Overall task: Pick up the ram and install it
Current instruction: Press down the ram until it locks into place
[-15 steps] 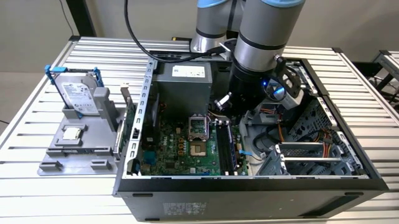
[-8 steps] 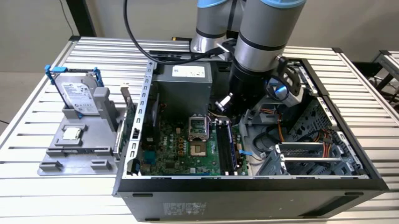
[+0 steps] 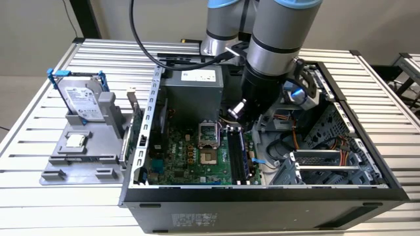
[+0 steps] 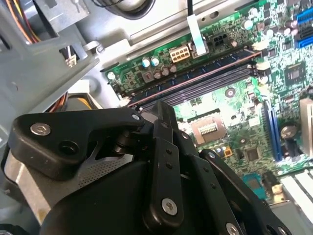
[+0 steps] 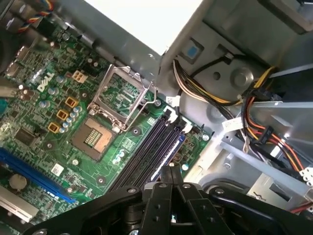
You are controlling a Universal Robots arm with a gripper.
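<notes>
While the gripper (image 3: 241, 112) hovered over the motherboard (image 3: 190, 157), the ram (image 3: 241, 156) already lay in a slot beside the empty socket (image 5: 93, 138); the jaws were shut. Seating it well probably meant pressing squarely downward until both end latches closed.

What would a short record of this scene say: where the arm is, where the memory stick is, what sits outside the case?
Setting: open black computer case on a slatted metal table
Arm: reaching into the case, over the green motherboard
End effector: shut, close above the slots
Ram: thin bluish-dark stick standing in a long black slot
Outside case: silver hard drive with blue frame, on the exterior view's left
</notes>
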